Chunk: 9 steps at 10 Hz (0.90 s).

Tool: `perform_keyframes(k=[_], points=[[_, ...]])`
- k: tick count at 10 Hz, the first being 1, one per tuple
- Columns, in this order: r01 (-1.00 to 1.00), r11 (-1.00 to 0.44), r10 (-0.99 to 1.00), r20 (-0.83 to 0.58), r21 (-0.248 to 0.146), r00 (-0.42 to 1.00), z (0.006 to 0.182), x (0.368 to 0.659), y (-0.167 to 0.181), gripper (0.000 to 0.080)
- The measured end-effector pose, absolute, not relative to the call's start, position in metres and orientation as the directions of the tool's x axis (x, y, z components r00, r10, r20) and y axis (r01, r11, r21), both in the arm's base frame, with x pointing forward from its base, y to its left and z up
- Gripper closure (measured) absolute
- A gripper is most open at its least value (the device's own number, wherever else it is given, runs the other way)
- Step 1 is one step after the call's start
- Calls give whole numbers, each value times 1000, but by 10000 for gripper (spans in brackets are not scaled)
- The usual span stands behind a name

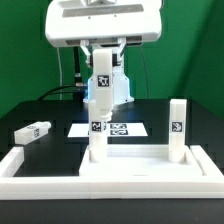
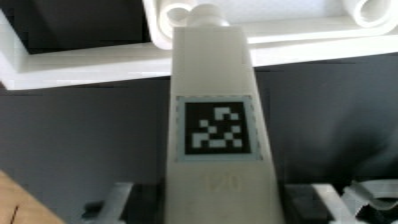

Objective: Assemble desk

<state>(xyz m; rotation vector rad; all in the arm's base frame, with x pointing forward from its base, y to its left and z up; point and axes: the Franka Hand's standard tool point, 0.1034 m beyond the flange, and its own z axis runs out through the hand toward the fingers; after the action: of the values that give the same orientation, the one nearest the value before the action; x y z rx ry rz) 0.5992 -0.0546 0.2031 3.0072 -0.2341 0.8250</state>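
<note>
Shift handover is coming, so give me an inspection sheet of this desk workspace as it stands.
Surface: dark table.
Job's things: panel lying flat; gripped leg upright in the air above it; standing legs at the panel's left and right; lying leg loose at the left.
Clutter: marker board; border rail.
Grippers: gripper closed on the gripped leg.
Cables: dark cable beside the robot base.
Surroundings: green backdrop.
</note>
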Motion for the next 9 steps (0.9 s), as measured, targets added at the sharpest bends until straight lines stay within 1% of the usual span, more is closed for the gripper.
perform_keyframes(k=[2,3,4,5,6,7,8,9], points=[[-153,-988,-149,501,-34,853,201,600,-51,509],[-186,-981,-188,515,-57,836,197,606,-32,509],[-191,-978,-208,513,-85,833,192,619,4,509],[-207,-972,-236,521,-114,820,189,634,30,509],[-239,-961,-278,526,-141,804,178,648,53,509],[-244,-959,-282,517,-141,808,164,653,70,509],[-226,-966,-258,524,-125,812,166,653,67,509],[-229,-965,-261,524,-126,811,167,653,65,509]])
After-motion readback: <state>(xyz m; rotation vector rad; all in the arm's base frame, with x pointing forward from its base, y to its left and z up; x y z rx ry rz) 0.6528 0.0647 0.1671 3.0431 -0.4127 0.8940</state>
